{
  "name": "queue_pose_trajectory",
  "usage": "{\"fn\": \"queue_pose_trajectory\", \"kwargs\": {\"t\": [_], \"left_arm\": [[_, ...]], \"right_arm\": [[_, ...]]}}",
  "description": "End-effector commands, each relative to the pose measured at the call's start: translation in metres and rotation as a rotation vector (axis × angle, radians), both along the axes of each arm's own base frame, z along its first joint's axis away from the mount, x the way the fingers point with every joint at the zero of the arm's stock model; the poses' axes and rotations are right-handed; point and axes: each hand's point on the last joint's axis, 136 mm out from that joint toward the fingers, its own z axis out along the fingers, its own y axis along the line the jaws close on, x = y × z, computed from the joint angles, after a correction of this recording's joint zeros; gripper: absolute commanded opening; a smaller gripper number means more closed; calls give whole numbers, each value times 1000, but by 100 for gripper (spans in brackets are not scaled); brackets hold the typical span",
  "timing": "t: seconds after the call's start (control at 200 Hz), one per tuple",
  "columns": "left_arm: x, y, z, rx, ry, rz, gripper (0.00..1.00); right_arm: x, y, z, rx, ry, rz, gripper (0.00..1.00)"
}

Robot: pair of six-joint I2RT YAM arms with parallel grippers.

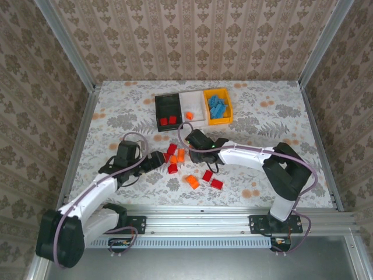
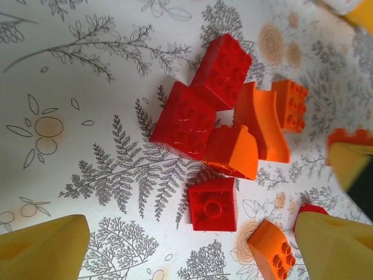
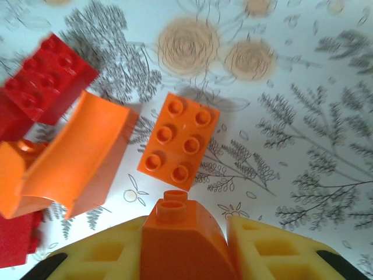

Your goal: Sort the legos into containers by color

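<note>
My right gripper (image 3: 185, 256) is shut on an orange curved lego (image 3: 183, 242), just above the table beside an orange six-stud brick (image 3: 179, 140), a larger orange curved piece (image 3: 81, 157) and a red brick (image 3: 46, 79). My left gripper (image 2: 192, 254) stands open low over the pile, its yellow fingers (image 2: 44, 251) wide apart, with a small red brick (image 2: 213, 204) lying between and ahead of them. In the top view, the left gripper (image 1: 156, 161) and right gripper (image 1: 187, 144) flank the loose legos (image 1: 175, 156). The black bin (image 1: 158, 111) holds red bricks, the white bin (image 1: 194, 100) one orange brick, and the orange-yellow bin (image 1: 229, 108) blue ones.
More red and orange bricks (image 1: 204, 179) lie nearer the front edge, right of the left arm. The three bins stand in a row at the back centre. Wallpapered walls close in the flowered table (image 1: 274, 122) on three sides.
</note>
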Motion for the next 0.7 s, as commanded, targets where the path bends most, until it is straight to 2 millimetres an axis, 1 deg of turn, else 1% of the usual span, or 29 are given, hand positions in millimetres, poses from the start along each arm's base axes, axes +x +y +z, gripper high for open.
{"fn": "queue_pose_trajectory", "kwargs": {"t": [0.0, 0.085, 0.16, 0.185, 0.2, 0.235, 0.325, 0.39, 0.46, 0.495, 0.525, 0.55, 0.57, 0.585, 0.61, 0.62, 0.635, 0.64, 0.695], "left_arm": [[19, -18, 19, -51, -35, -34, 94], [24, -29, 13, -59, -26, -50, 94], [26, -43, 6, -61, -11, -77, 93], [29, -44, 4, -58, -4, -78, 93], [24, -53, 2, -57, 4, -108, 93], [23, -60, -2, -51, 17, -131, 93], [25, -67, -11, -43, 48, -151, 93], [29, -65, -13, -42, 54, -135, 92], [35, -59, -7, -41, 39, -115, 92], [38, -55, -3, -38, 27, -104, 92], [38, -53, -1, -32, 19, -103, 92], [44, -43, 1, -29, 13, -71, 93], [45, -40, 4, -27, 6, -65, 93], [47, -37, 5, -25, 4, -58, 93], [48, -33, 7, -23, 1, -50, 93], [48, -32, 7, -22, 0, -48, 93], [50, -30, 8, -22, -3, -43, 93], [50, -29, 9, -23, -3, -42, 93], [51, -21, 10, -19, 0, -30, 94]], "right_arm": [[-1, -15, 20, -39, -48, -7, 32], [3, -19, 32, -41, -69, -11, 32], [12, -24, 40, -32, -88, -25, 32], [17, -26, 43, -25, -95, -34, 32], [19, -27, 45, -21, -97, -39, 32], [27, -30, 50, -9, -107, -52, 32], [51, -38, 64, 41, -139, -96, 32], [71, -45, 75, 75, -164, -131, 32], [95, -52, 82, 105, -181, -164, 32], [106, -52, 85, 116, -188, -172, 32], [117, -53, 82, 109, -185, -178, 32], [125, -53, 84, 107, -188, -181, 32], [133, -53, 80, 97, -184, -183, 32], [138, -52, 82, 96, -188, -184, 32], [148, -52, 78, 87, -183, -187, 32], [150, -52, 75, 81, -176, -188, 32], [155, -51, 77, 79, -178, -190, 32], [156, -51, 75, 75, -173, -190, 32], [171, -44, 71, 55, -173, -175, 32]]}}
